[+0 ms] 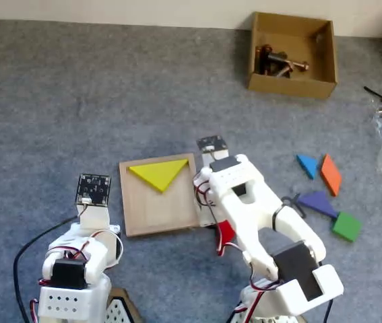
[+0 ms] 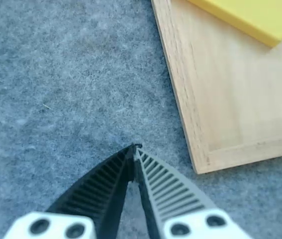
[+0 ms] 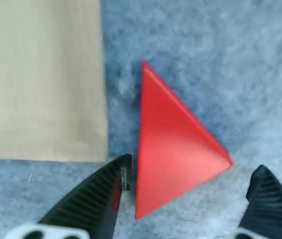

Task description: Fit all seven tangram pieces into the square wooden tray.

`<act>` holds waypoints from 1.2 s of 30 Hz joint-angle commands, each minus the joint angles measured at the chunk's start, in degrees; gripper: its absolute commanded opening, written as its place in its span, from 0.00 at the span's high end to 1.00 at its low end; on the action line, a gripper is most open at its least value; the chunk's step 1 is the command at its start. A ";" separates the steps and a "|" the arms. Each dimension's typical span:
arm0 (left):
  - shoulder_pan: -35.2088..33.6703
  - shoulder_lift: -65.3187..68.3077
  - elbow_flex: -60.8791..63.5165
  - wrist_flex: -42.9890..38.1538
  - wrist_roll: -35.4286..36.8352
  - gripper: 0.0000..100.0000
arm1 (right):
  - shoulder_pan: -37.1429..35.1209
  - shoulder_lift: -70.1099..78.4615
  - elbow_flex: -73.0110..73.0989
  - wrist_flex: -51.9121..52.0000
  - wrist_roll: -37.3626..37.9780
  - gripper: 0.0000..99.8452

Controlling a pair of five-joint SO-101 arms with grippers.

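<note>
The right end effector [image 3: 193, 167] stands open astride the red triangle [image 3: 168, 149], just beside the tray [image 3: 41, 74]; the left end effector [image 2: 135, 150] is closed and empty.

Both arms are white printed plastic with black servo blocks and thin red, black and white wires. The left arm [image 1: 76, 266] trails a black cable [image 1: 21, 259]; the right arm [image 1: 258, 212] is bulkier. The left end effector [image 2: 135, 149] and right end effector [image 3: 193, 167] have dark ribbed fingers.
</note>
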 commanded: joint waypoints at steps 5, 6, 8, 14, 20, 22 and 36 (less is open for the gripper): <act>0.84 -0.40 1.10 -0.09 0.44 0.99 | -1.01 -0.40 -1.80 -0.84 -0.62 0.65; 0.84 -0.40 1.10 -0.09 0.44 0.99 | -1.01 -0.40 -1.01 -1.98 -0.62 0.65; 0.84 -0.40 1.10 -0.09 0.44 0.99 | -1.01 -0.48 0.92 -4.35 -0.62 0.66; 0.84 -0.40 1.10 -0.09 0.44 0.99 | -1.01 -0.84 2.51 -5.41 -0.62 0.73; 0.84 -0.40 1.10 -0.09 0.44 0.99 | -1.01 -0.84 2.77 -5.41 -0.62 0.73; 0.84 -0.40 1.10 -0.09 0.44 0.99 | -0.92 -0.75 2.77 -5.41 -0.62 0.73; 0.84 -0.40 1.10 -0.09 0.44 0.99 | 3.21 -0.84 2.42 -5.41 -4.13 0.73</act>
